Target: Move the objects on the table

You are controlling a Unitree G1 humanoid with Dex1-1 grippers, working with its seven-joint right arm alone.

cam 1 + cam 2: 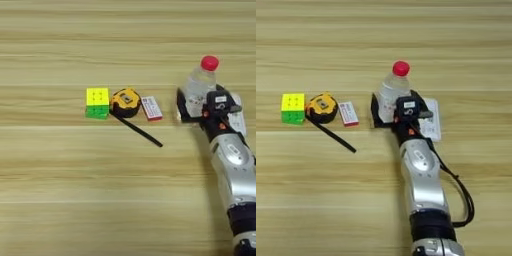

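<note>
Clear plastic bottle with red screw cap (394, 92), upright on the broad light-brown wooden table (384, 40) with lengthwise grain stripes, set between the two black fingers of the right gripper (393, 112); jaws spread to either side of the bottle's lower body, one finger (376, 112) at its left, the other hidden behind the black wrist housing; whether pressing the bottle or merely flanking it, cannot tell; silver metal forearm (423, 175) entering from the bottom edge, black cable looped along its right side. White flat rectangular device (432, 120) lying on the table just right of the bottle, partly covered by the wrist. To the left, well apart from the gripper, a row: small red-and-white box (151, 108); yellow-and-black tape measure (125, 101), rounded case; multicolour puzzle cube (97, 102), yellow face up, green face forward, just beside the tape measure. Thin black stick (137, 129), lying diagonally from below the tape measure toward the lower right.
</note>
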